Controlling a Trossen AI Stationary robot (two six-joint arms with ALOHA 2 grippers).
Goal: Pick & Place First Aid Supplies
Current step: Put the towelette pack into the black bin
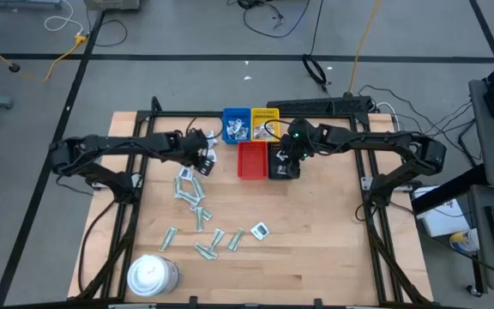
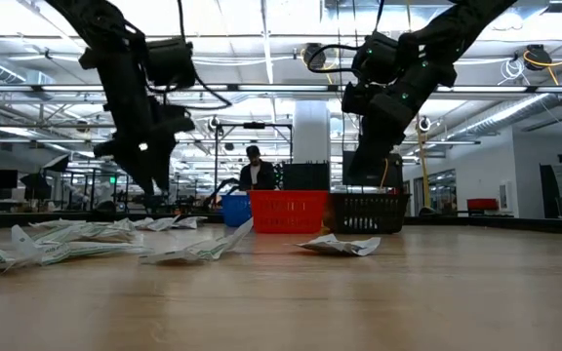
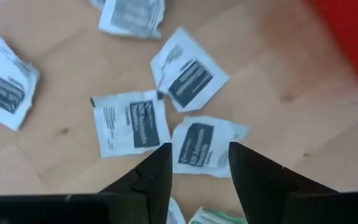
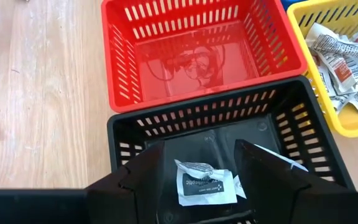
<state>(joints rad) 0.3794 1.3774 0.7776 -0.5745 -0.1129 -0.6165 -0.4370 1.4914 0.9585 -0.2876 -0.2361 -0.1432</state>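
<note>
Several white square packets (image 3: 129, 121) with dark marks lie flat on the wooden table (image 1: 316, 223). My left gripper (image 3: 200, 148) hangs open above them, fingers pointing steeply down, with one packet (image 3: 205, 130) showing in the gap below the tips. More packets and pale green strips (image 1: 197, 210) lie toward the table's near side. My right gripper (image 4: 201, 148) stands open over the black tray (image 4: 135, 134). Inside that tray, between the fingers, shows a white packet (image 4: 205, 183). Neither gripper touches anything.
The red tray (image 4: 120, 56) stands against the black tray's left side. The yellow tray (image 4: 328, 106) and blue tray (image 1: 230, 116), both holding packets, stand behind them. A big white tub (image 1: 153, 275) sits near the table's front left. Bare wood lies at the right (image 1: 333, 232).
</note>
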